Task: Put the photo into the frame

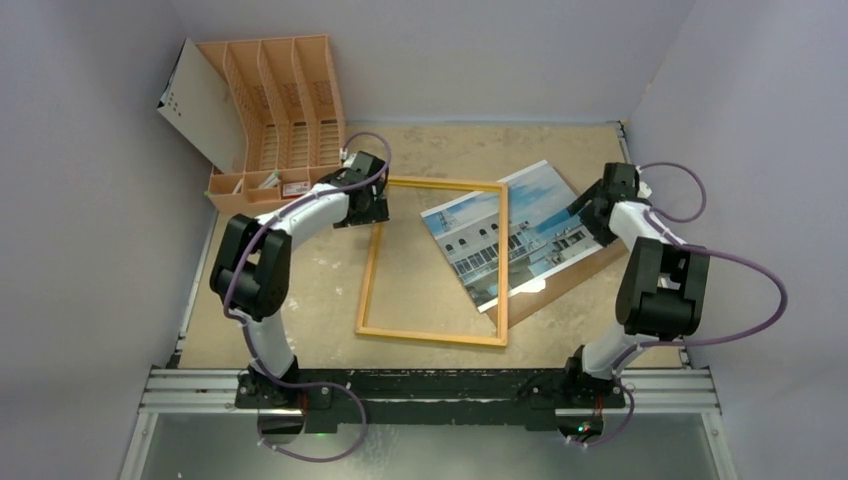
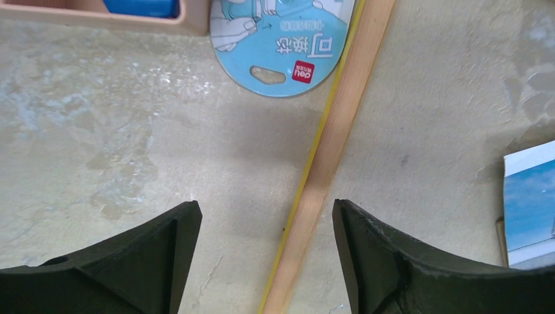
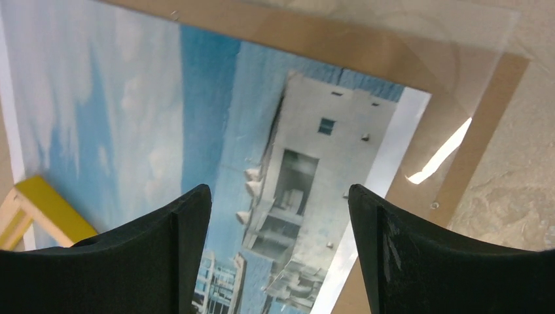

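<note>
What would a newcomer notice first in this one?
A yellow frame lies mid-table, its right rail crossing a photo of a white building. An orange file rack stands far left. Both grippers hang open: left gripper over the frame's left rail, right gripper over the photo.

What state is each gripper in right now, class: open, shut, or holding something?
Left gripper: open over the frame rail, holding nothing.
Right gripper: open above the photo, holding nothing.

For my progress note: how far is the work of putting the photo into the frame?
Done: nothing; the photo lies face up, partly under the right rail of the frame, not seated. In hand: the left tool open over its left rail, the right tool open over the photo, both empty. Left: grasp, align, seat it.
</note>
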Controlling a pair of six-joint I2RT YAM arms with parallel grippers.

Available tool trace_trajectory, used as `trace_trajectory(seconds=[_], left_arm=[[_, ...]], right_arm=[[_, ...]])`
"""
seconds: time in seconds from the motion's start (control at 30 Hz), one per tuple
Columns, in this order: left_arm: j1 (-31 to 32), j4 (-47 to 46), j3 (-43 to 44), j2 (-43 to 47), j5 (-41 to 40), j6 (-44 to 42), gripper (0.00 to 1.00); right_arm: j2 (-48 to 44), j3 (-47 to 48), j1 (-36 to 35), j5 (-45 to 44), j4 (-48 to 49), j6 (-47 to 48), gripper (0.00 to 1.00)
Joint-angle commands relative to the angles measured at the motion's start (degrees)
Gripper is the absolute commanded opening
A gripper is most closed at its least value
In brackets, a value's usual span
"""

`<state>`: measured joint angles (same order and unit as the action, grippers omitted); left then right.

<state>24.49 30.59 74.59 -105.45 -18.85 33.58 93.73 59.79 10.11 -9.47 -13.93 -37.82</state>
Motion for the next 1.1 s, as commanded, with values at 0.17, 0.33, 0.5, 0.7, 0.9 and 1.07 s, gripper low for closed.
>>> trace_trajectory(seconds=[0.17,0.33,0.5,0.7,0.9,1.07], left_arm=[[0.5,-5.9,4.2,3.8,7.9,-1.5,0.79],[4.6,-13.2,8.1,-1.1,23.2,-6.0,0.75],[8.9,-21.0,11.6,-6.7,35.3,-5.8,0.69],[14.3,-27.2,21.9,-14.3,42.2,-5.3,0.69],[17.7,-32.2,31.8,-22.8,42.4,-2.7,0.68],[19.1,-33.8,37.9,-29.6,41.5,1.5,0.68]], right_arm=[[3.6,3.0,4.9,0.9,-1.6,-2.7,0.79],[1.4,0.4,6.9,0.4,-0.3,-2.8,0.77],[-1.1,-2.4,9.4,-0.9,0.3,-1.1,0.70],[0.2,-0.6,12.7,-1.8,3.6,2.1,0.71],[8.0,4.3,13.5,0.3,3.4,1.2,0.71],[6.3,2.1,13.5,-2.2,6.8,1.5,0.72]])
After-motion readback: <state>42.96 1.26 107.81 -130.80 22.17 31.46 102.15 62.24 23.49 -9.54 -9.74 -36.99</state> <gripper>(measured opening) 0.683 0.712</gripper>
